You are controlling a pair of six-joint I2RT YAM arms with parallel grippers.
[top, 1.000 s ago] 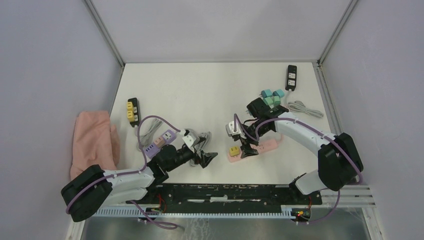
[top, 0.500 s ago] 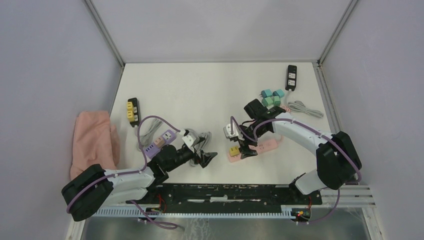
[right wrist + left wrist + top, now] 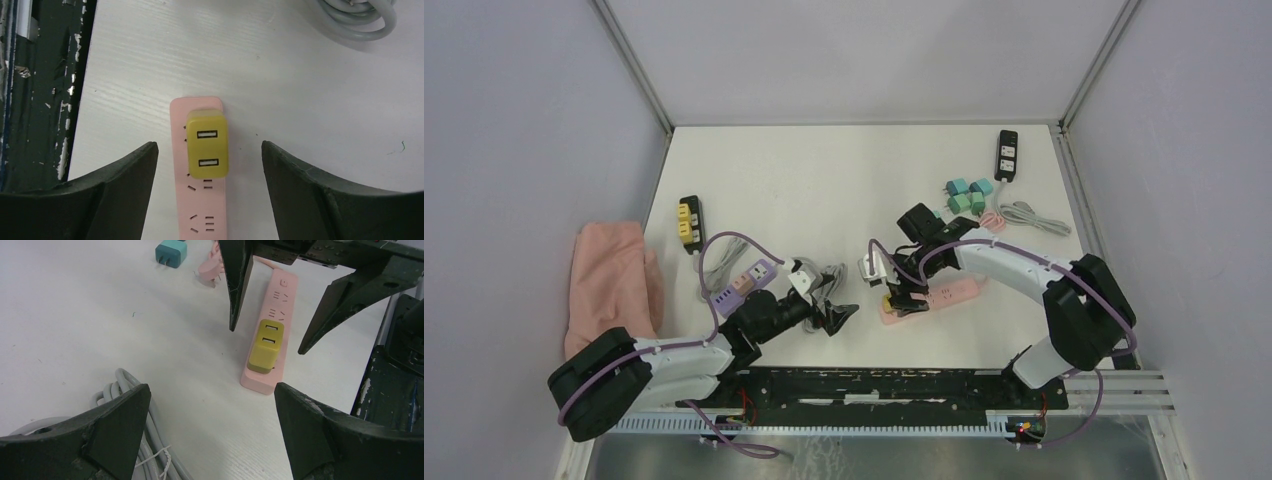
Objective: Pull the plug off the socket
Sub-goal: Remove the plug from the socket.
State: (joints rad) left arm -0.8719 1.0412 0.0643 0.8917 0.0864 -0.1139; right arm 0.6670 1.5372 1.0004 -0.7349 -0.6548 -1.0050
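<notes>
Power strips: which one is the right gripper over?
The pink strip, carrying the yellow plug, between the right gripper's open fingers. The purple strip lies by the left arm; the two black strips sit farther back.

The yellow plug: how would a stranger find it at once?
On the white table, right of centre, lies a pink power strip. The yellow plug sits in its left, nearer end. Only it is plugged into that strip; the teal plugs lie loose farther back.

Bright, even light from above washes the white table [image 3: 824, 180], without glare. Shadows are faint and soft-edged, hugging the right arm [image 3: 1014, 262]. In the right wrist view the table's grain is crisp, while the right gripper [image 3: 209, 144], close to the lens, looks dark and slightly soft.
</notes>
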